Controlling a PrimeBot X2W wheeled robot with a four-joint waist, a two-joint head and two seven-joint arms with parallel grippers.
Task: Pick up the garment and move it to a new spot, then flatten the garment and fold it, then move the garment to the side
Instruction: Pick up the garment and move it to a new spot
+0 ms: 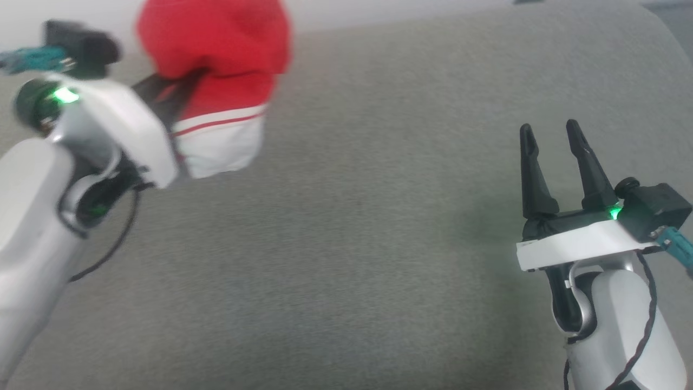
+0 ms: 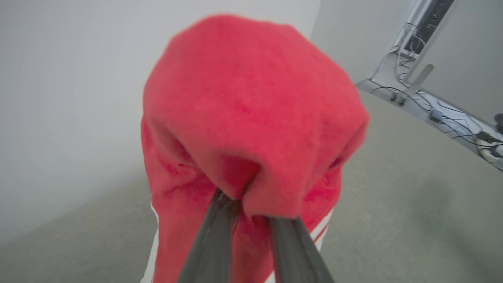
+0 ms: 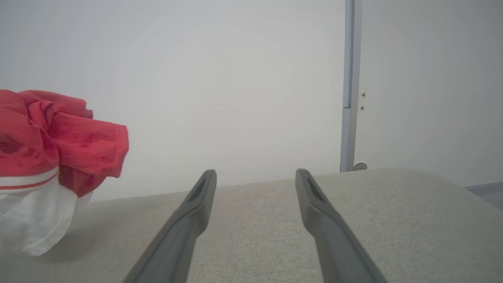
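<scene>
The garment [image 1: 222,81] is a bright red bundle with a white end panel and a thin red stripe, held up above the grey surface at the upper left of the head view. My left gripper [image 1: 176,92] is shut on its red cloth, the dark fingers buried in the folds. In the left wrist view the garment [image 2: 251,110] bulges over the pinched fingers [image 2: 214,232]. My right gripper [image 1: 552,141] stands open at the right, nothing between its fingers. From the right wrist the garment [image 3: 59,157] hangs at the far left, its white panel hanging above the surface.
A grey fabric-covered surface [image 1: 379,216] spreads under both arms, with a rounded far edge. A pale wall stands behind it. A rail with cables [image 2: 440,102] runs at the far right in the left wrist view. A grey vertical post [image 3: 349,86] rises behind the surface.
</scene>
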